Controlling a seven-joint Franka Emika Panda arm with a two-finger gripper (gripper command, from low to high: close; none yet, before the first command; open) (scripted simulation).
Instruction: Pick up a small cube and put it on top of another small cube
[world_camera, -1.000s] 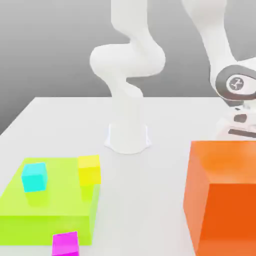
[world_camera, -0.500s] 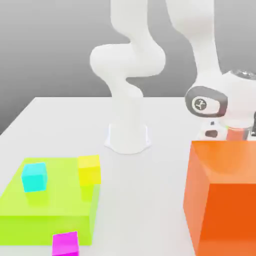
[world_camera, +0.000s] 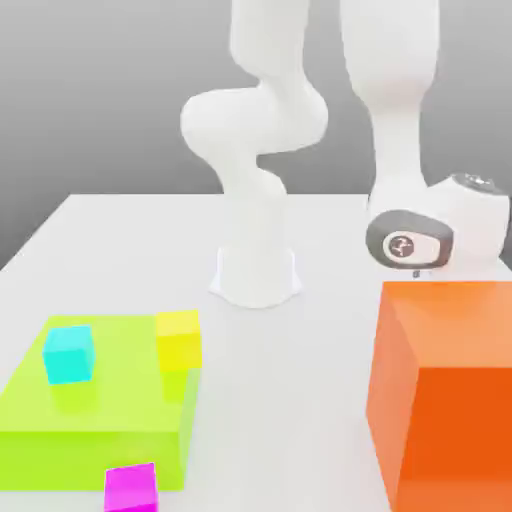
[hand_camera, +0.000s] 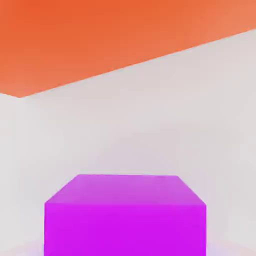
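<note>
Jaws together, seemingly clamped on purple cube (hand_camera: 125, 215) behind orange block (world_camera: 450, 390); lift straight up, clear block, then cross to yellow cube (world_camera: 179, 338)

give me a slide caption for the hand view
Hand camera close on the purple cube resting on the white table, beside the orange block.

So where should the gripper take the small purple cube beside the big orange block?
Across two opposite upright faces of the small glossy purple cube, coming straight down from above. It sits flat on the white table, top face level, and the large orange block stands alongside, which probably crowds a sideways approach.
</note>
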